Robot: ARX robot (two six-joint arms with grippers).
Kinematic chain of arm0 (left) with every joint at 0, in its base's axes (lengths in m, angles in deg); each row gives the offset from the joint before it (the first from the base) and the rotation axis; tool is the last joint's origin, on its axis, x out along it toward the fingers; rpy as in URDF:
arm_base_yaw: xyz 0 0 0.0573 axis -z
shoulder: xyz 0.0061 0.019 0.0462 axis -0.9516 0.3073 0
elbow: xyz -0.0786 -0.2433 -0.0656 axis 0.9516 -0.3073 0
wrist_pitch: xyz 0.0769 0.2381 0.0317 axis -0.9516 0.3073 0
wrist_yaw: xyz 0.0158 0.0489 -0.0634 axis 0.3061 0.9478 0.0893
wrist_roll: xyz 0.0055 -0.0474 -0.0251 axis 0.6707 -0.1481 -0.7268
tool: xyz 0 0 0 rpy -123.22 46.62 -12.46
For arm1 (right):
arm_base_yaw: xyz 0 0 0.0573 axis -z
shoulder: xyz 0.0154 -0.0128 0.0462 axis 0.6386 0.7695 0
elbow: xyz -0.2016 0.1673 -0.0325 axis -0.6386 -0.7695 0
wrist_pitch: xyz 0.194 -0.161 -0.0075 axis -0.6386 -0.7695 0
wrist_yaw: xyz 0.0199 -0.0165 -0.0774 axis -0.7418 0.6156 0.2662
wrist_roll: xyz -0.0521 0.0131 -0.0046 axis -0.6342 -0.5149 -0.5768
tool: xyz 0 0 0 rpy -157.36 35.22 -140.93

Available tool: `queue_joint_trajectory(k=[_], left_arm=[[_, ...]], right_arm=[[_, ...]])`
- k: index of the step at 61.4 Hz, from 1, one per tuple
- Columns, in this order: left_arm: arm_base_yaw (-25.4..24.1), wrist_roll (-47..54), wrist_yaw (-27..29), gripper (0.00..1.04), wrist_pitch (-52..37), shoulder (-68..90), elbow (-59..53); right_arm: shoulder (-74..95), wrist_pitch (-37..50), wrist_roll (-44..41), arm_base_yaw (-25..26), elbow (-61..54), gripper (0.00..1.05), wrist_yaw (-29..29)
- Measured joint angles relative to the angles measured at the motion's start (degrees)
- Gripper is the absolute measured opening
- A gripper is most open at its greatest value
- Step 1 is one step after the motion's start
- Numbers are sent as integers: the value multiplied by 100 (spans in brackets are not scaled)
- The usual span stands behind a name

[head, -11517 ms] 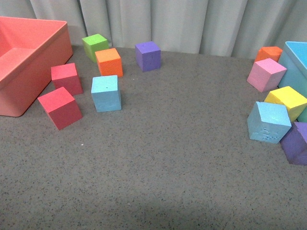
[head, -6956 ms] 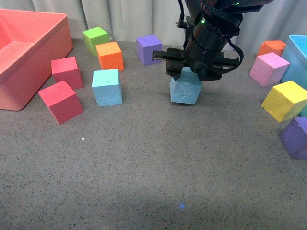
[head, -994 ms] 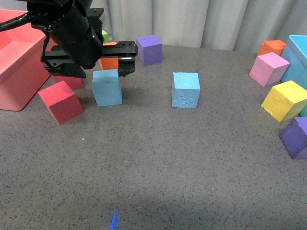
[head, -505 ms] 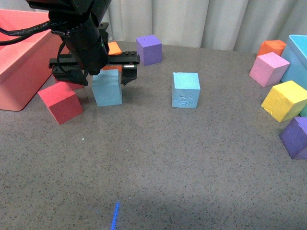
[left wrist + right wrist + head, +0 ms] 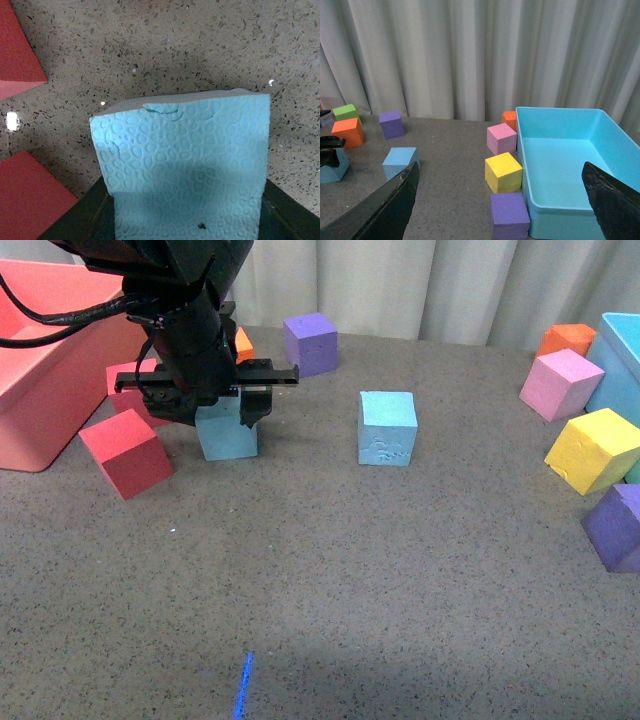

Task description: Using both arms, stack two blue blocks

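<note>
A dimpled blue block (image 5: 230,438) rests on the table at the left, with my left gripper (image 5: 213,410) shut on it from above. In the left wrist view this block (image 5: 185,160) fills the space between the black fingers (image 5: 75,225) and still touches the table. The other blue block (image 5: 387,427), with a dented front face, stands alone at the table's middle, also visible as the blue block (image 5: 400,162) in the right wrist view. My right gripper (image 5: 495,210) is open and empty, held high and far back from the blocks; it is out of the front view.
A red bin (image 5: 40,370) and two red cubes (image 5: 125,452) lie beside the left arm. A purple cube (image 5: 310,342) and an orange cube (image 5: 243,343) sit behind. At the right are pink (image 5: 557,383), yellow (image 5: 598,455) and purple (image 5: 618,527) cubes by a light blue bin (image 5: 622,350).
My left gripper has come down over the dimpled blue block and shut on it. The dented block has not moved in the last second.
</note>
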Motion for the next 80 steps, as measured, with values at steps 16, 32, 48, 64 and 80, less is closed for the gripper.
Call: queue_joint_trajectory(k=[16,32,48,64,80], left_arm=[[153,35,-164,47,-133,-391,-383],[811,-17,-52,47,-42,-1248,-581],[1628,-118,260,46,619,-1003,247],[1884,-245,426,45,1189,-367,1370],[1906,-240,337,45,1519,81,1915]], right_arm=[[0,0,0,0,0,95,-2],[0,0,0,0,0,95,0],[0,0,-2,0,0,95,0],[0,0,-2,0,0,95,0],[0,0,-2,0,0,95,0]])
